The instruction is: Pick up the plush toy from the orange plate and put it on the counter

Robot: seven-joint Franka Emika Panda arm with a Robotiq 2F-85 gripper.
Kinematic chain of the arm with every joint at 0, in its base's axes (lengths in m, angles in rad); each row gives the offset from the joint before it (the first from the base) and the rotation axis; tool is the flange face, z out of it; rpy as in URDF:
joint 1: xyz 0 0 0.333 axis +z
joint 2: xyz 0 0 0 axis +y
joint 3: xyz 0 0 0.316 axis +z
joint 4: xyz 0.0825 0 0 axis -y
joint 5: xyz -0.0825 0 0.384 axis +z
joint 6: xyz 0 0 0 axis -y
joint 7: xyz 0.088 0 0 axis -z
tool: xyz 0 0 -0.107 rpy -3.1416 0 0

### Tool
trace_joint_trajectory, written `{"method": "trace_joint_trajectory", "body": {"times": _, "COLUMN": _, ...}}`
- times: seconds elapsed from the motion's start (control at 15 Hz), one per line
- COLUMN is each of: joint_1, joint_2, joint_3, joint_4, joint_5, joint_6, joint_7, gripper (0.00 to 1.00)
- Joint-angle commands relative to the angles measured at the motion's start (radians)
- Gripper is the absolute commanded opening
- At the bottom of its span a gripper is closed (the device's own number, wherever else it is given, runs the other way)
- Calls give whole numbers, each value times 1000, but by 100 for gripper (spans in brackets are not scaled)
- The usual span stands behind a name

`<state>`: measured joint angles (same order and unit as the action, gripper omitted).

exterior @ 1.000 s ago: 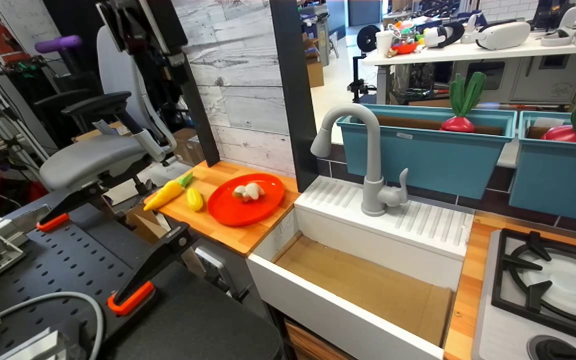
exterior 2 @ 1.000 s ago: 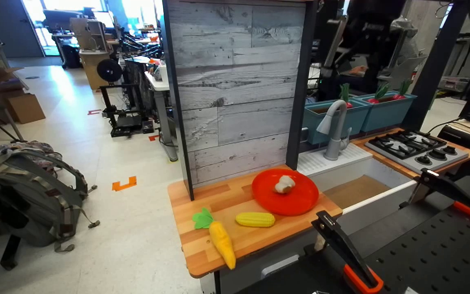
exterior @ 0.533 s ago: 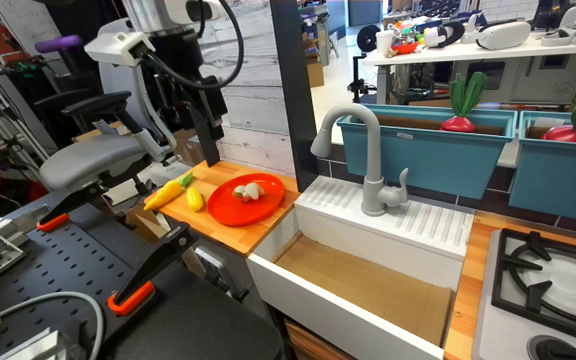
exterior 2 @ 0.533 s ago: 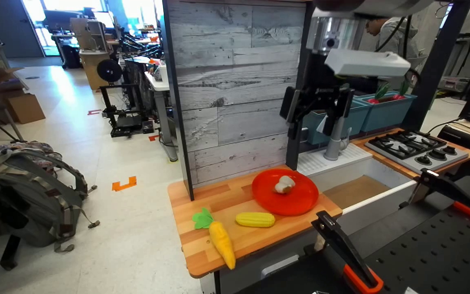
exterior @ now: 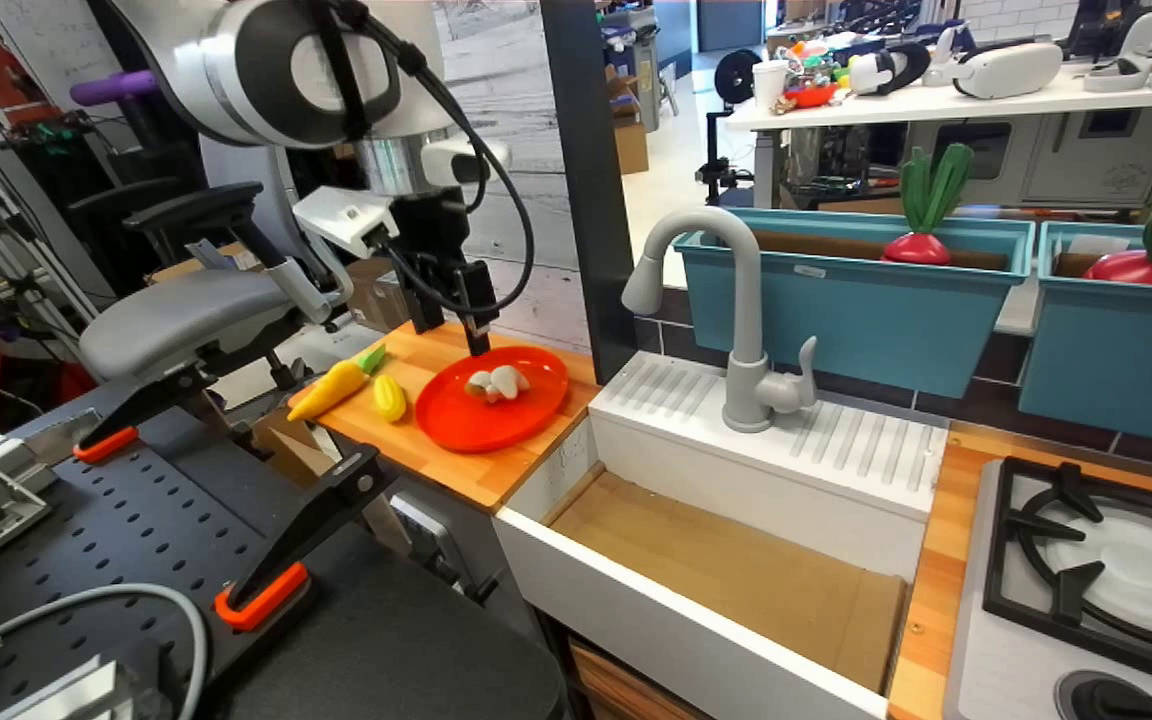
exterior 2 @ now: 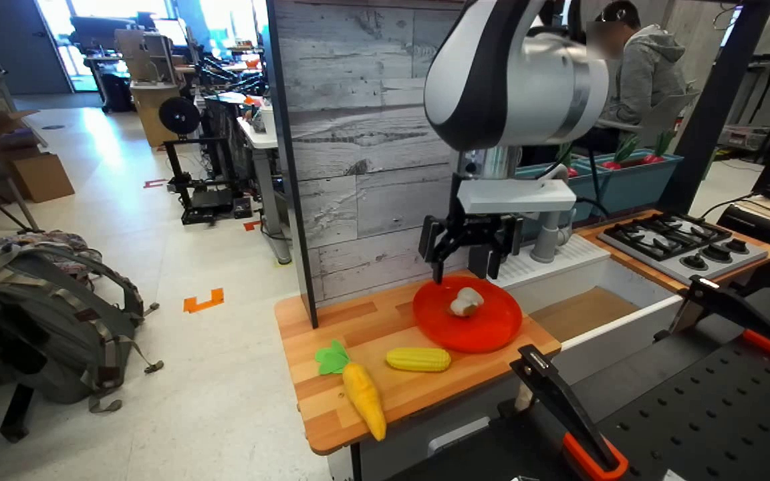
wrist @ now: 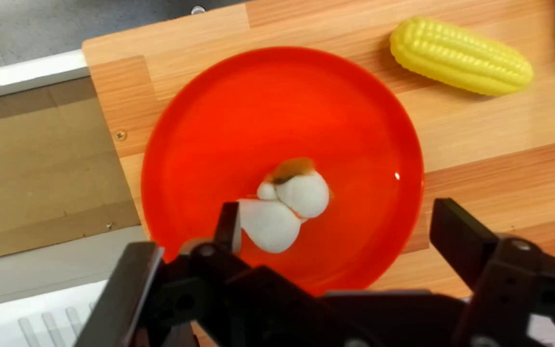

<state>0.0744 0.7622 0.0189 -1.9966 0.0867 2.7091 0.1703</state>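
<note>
The plush toy [exterior: 502, 383], a small pale white lump with a brownish patch, lies on the orange plate [exterior: 456, 427]. The toy [exterior 2: 466, 302] and plate [exterior 2: 492, 336] also show in an exterior view. The plate rests on the wooden counter [exterior 2: 368, 322]. My gripper [exterior 2: 465, 272] is open and empty, pointing down above the plate's wall-side edge, higher than the toy. In the wrist view, one finger of the gripper [wrist: 337, 210] overlaps the edge of the toy [wrist: 273, 224]; the other is over the counter [wrist: 494, 130], outside the plate [wrist: 282, 111].
A yellow corn piece [exterior 2: 418, 359] and a yellow carrot with green leaves [exterior 2: 363, 399] lie on the counter beside the plate. A grey plank wall [exterior 2: 392, 167] stands behind. A white sink [exterior: 696, 640] with a grey faucet [exterior: 748, 300] adjoins the counter.
The arm has come down from the upper edge of the exterior views, bringing the open gripper over the back of the plate. The toy, plate, corn and carrot have not moved.
</note>
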Motion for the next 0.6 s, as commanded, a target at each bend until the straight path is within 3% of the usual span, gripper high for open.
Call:
{"method": "trace_joint_trajectory", "body": {"times": 0.0, "joint_1": 51, "joint_2": 148, "joint_3": -39, "joint_4": 164, "joint_5": -1, "joint_6": -26, "joint_7": 75, "gripper": 100}}
{"method": "trace_joint_trajectory", "body": {"times": 0.27, "joint_1": 78, "joint_2": 232, "joint_3": -68, "joint_4": 255, "joint_5": 0, "joint_6": -33, "joint_7": 126, "gripper": 100}}
{"method": "trace_joint_trajectory", "body": {"times": 0.33, "joint_1": 83, "joint_2": 248, "joint_3": -76, "joint_4": 272, "joint_5": -2, "joint_6": -29, "joint_7": 134, "gripper": 77}}
{"method": "trace_joint_trajectory", "body": {"times": 0.4, "joint_1": 91, "joint_2": 260, "joint_3": -87, "joint_4": 285, "joint_5": -6, "joint_6": -26, "joint_7": 142, "gripper": 74}}
{"method": "trace_joint_trajectory", "body": {"times": 0.53, "joint_1": 93, "joint_2": 279, "joint_3": -93, "joint_4": 311, "joint_5": -7, "joint_6": -34, "joint_7": 144, "gripper": 58}}
